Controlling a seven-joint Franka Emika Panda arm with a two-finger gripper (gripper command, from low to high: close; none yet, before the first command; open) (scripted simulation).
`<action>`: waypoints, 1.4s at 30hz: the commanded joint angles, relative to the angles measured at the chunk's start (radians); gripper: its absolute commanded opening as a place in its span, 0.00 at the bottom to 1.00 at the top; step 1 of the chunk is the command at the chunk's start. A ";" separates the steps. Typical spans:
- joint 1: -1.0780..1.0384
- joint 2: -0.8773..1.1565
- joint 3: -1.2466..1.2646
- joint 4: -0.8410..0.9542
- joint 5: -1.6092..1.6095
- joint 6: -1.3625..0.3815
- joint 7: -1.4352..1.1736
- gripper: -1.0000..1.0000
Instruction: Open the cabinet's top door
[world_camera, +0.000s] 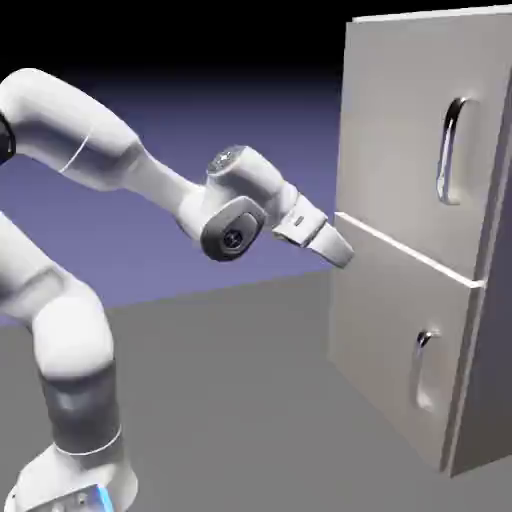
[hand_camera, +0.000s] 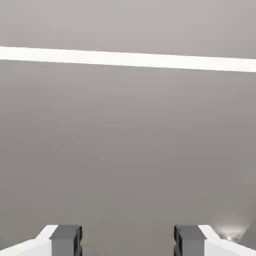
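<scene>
Top door (world_camera: 420, 140) shut, right of and above the gripper (hand_camera: 128, 241); fingertips spread wide, nothing between them. Contact with cabinet (world_camera: 395, 320): cannot tell.

The arm (world_camera: 135, 160) extends from the left toward the right. The forearm descends to the wrist (world_camera: 232, 220), which is bent. From the wrist, the hand (world_camera: 300, 218) is angled downward to the right. The gripper (hand_camera: 128, 241) is open: the two grey fingers (hand_camera: 65, 241) stand well apart, with bare space between them.
</scene>
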 joint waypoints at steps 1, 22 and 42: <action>0.015 -0.005 -0.017 0.011 -0.044 0.001 0.033 0.50; 0.319 -0.106 -0.376 0.251 -0.957 0.031 0.714 0.50; 0.610 -0.203 -0.718 0.479 -1.827 0.060 1.363 0.50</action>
